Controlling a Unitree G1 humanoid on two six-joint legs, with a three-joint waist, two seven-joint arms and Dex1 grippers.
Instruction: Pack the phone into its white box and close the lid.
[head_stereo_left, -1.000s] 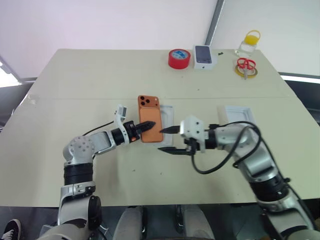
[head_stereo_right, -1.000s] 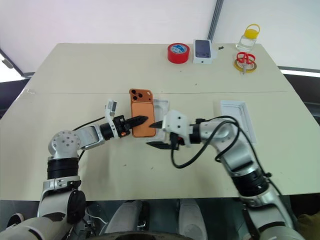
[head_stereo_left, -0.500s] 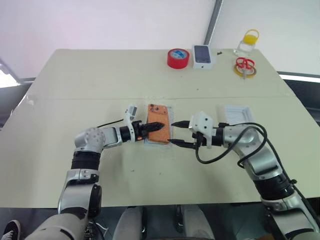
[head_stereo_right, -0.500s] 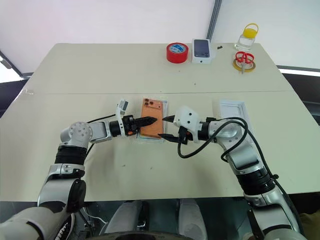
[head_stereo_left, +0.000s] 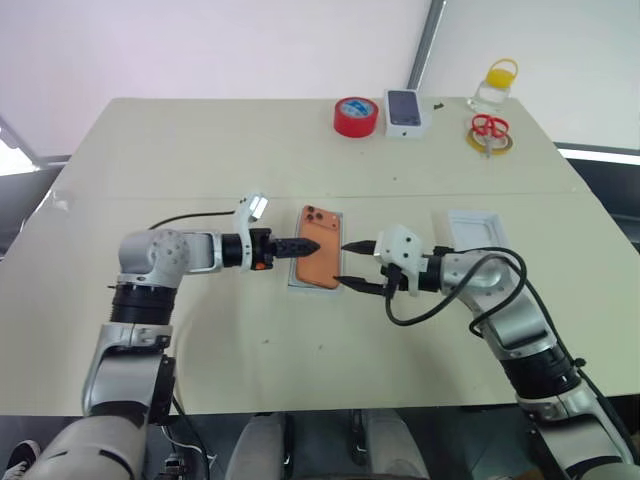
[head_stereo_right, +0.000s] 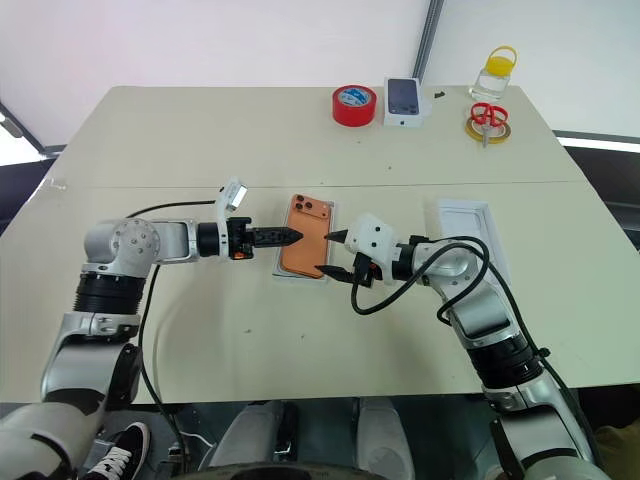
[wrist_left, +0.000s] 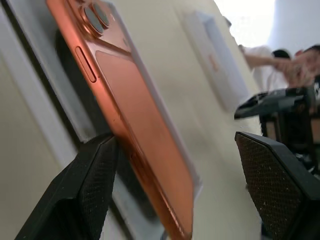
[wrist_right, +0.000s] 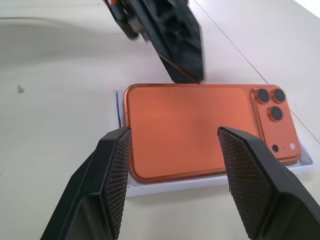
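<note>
Phone (head_stereo_left: 319, 259): orange, back face up, lying in the white box (head_stereo_left: 296, 284) near the middle of the desk (head_stereo_left: 150, 150); camera cluster at the end toward the far edge.
Seating: judged not fully down; in the left wrist view the phone (wrist_left: 135, 130) sits tilted, one long side raised above the box floor.
Long axis: runs from near edge to far edge of the desk, crosswise to both grippers.
Left gripper (head_stereo_left: 308, 244): fingers apart, holding nothing, tips at the phone's left long side.
Right gripper (head_stereo_left: 352, 265): fingers apart, holding nothing, just beside the phone's right long side, one finger either side of the phone's nearer half in the right wrist view (wrist_right: 195, 127).
Nearer arm: both about equally close; cannot tell whether either touches.
Lid: the white tray (head_stereo_left: 478, 228) lying to the right on the desk is probably it; the right arm is nearer.
Step in hand: judged to be pressing the phone flat, then fetching the lid.
Risk: a push from one side could slide box and phone together.
</note>
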